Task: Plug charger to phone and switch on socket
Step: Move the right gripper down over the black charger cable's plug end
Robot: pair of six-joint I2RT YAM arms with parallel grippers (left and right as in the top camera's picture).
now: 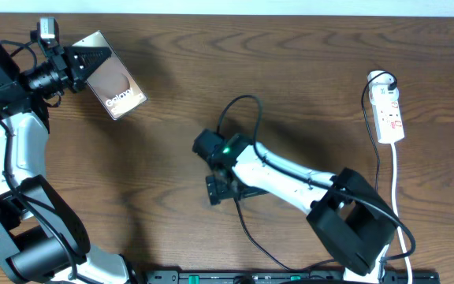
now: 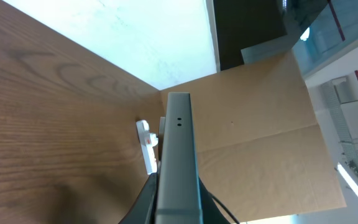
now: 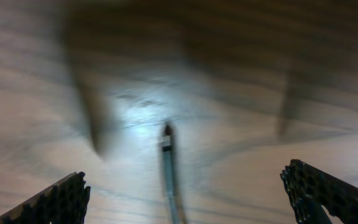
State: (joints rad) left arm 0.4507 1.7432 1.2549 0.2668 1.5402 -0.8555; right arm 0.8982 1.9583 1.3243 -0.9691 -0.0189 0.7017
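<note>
Brown wooden counter (image 1: 306,63) beneath all; left pincer (image 1: 79,63) at upper left of overhead view, clamped on end of phone (image 1: 115,79), screen up, held clear of counter; right pincer (image 3: 191,190) mid-counter, jaws spread wide, gripping nothing; socket (image 1: 389,114) flat by right edge, well apart from both; charger (image 1: 247,237) trailing across counter, plug tip (image 3: 166,134) lying between right fingers, untouched

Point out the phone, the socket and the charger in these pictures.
the phone (image 1: 117,77), overhead view, middle of its face
the socket (image 1: 389,115), overhead view, middle of its white body
the charger (image 3: 167,146), right wrist view, its plug end
</note>
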